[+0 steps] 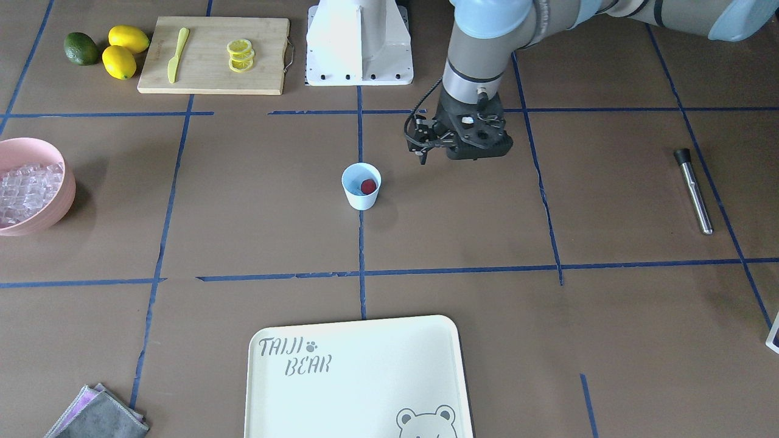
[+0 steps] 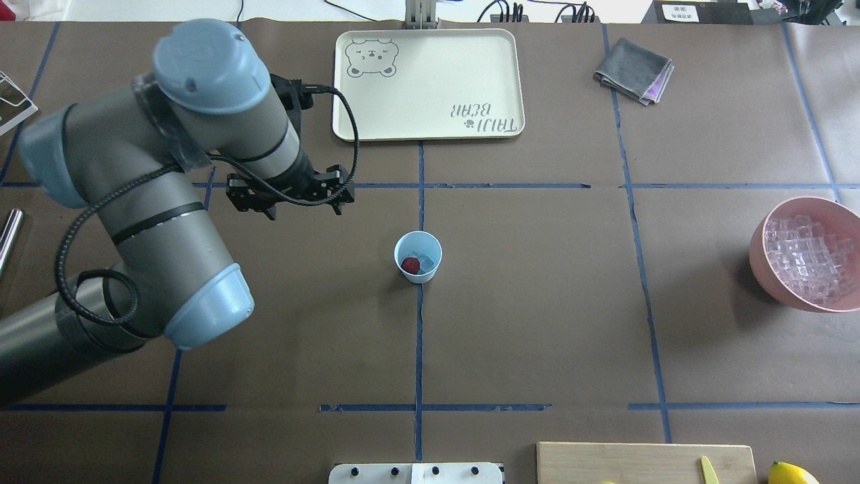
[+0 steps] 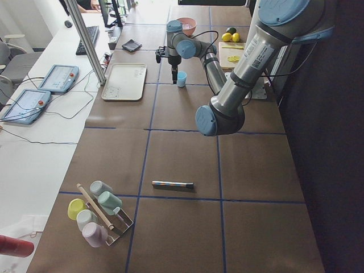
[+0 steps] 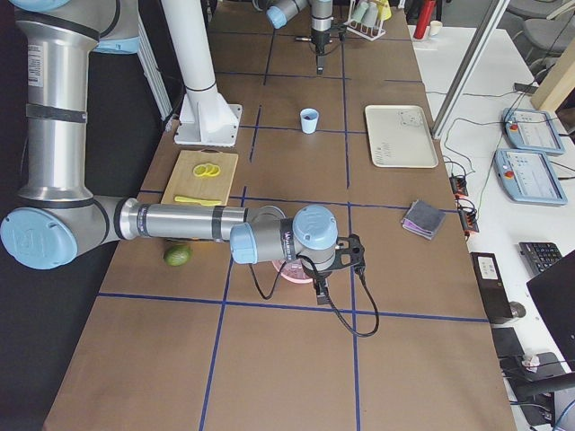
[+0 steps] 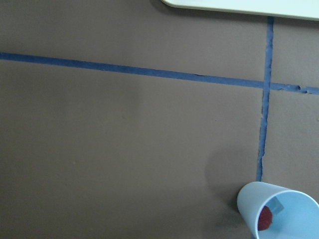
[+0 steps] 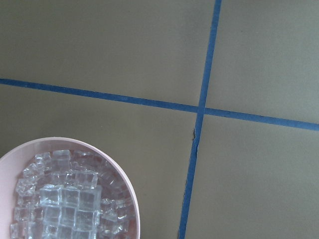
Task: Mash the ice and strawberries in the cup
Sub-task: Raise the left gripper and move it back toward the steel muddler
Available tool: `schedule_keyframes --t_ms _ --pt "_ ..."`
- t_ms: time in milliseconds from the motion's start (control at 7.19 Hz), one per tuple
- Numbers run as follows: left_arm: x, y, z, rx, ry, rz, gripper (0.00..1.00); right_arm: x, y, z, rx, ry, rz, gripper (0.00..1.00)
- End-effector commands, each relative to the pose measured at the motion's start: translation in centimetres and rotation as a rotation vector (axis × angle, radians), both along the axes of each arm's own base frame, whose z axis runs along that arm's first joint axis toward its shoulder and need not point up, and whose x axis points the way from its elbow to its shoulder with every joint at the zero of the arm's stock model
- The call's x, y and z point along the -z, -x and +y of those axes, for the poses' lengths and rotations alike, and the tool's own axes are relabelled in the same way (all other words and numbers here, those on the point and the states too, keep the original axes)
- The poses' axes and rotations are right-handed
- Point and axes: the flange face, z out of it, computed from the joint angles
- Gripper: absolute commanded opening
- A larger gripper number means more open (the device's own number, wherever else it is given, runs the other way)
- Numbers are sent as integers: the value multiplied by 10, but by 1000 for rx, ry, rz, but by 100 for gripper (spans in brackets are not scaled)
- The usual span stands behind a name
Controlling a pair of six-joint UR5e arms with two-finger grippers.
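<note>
A brown desk (image 1: 255, 201) marked into squares by blue tape carries everything, and the light-blue cup (image 1: 359, 201) stands upright near its middle, on one of the tape lines. Inside the cup lies the red strawberry (image 1: 368, 185), with a clear cube of ice (image 2: 425, 261) just beside it.

The left pincer (image 1: 424, 155) hangs above the desk on the robot's left side of the cup, near it but apart from it. Its fingers are wide apart.

Well away from the cup on the robot's right sits a pink bowl (image 1: 61, 207) heaped with more ice cubes (image 1: 27, 188). The right pincer (image 4: 319, 292) hovers over that bowl, and its state cannot be told.

Well apart from the cup on the robot's left lies a metal muddler (image 1: 694, 191) with a black end. Beyond the cup from the robot rests a cream tray (image 1: 359, 389), and a folded grey cloth (image 1: 97, 420) lies further to the robot's right.
</note>
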Motion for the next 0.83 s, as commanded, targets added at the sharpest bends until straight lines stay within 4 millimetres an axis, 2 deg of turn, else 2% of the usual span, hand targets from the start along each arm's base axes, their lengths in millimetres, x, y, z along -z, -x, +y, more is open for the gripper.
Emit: schedule_keyframes --t_ms 0,278,417,556,695 --pt "-47 70 -32 -65 -50 -14 100 -9 -28 11 34 48 8 99" --pt "-114 141 -54 -139 -88 -35 100 -6 -38 15 16 53 14 99" --pt "-157 183 -60 -166 -105 -60 100 -7 -37 17 15 50 16 99" --pt "-192 226 -65 -195 -137 -84 100 -8 -38 17 12 53 16 99" --pt "-237 270 -59 -239 -164 -113 100 -8 -37 16 12 52 15 99"
